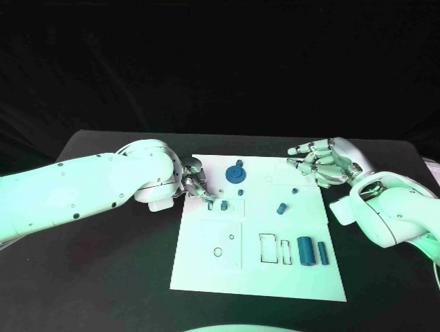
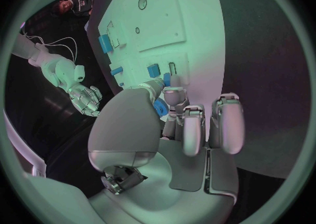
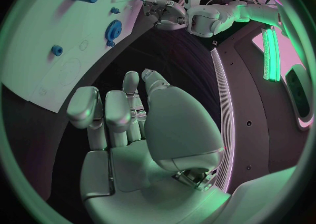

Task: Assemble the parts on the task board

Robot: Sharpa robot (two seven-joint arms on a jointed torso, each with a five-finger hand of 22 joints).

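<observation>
The task board [image 1: 220, 270] lies lengthwise in the middle of the black table [image 1: 100, 277], with dark bare table along its left and right edges and a strip at its near edge. The left hand [image 1: 192, 181] sits at the board's far left edge; in the left wrist view its thumb and a finger pinch a small blue part [image 2: 160, 107] just above the white surface. The right hand [image 1: 319, 161] hovers over the board's far right corner — fingers loosely curled, apart, holding nothing.

On the board, several blue parts show in the head view, among them a gear [image 1: 236, 172] at the far middle, a small peg [image 1: 241, 191] just near it, a piece [image 1: 224, 205] by the left hand's fingers, a short block [image 1: 280, 206] at centre right, and — near right — a thick cylinder [image 1: 305, 250] beside a thin bar [image 1: 322, 253].
</observation>
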